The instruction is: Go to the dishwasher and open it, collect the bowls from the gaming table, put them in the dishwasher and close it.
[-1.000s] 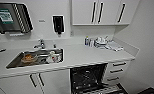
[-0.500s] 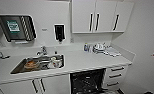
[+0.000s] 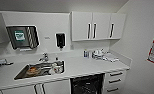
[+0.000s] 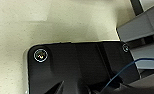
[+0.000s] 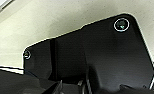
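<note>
The dishwasher (image 3: 86, 85) is under the white counter (image 3: 93, 67), straight ahead and low in the head view. Its front is open, showing a dark interior with racks. The bowls and the gaming table are out of view. Both wrist views look down over the robot's dark plate at a pale speckled floor (image 4: 43, 25) (image 5: 55, 20).
A steel sink (image 3: 39, 70) holding dishes sits left of the dishwasher, with drawers (image 3: 115, 81) to its right. White wall cabinets (image 3: 98, 26) hang above small items on the counter (image 3: 99, 53). A side wall (image 3: 143, 50) closes the room on the right.
The whole head picture has slid downward, so the camera has moved; the counter and dishwasher sit lower in it. Nothing in the kitchen itself has shifted.
</note>
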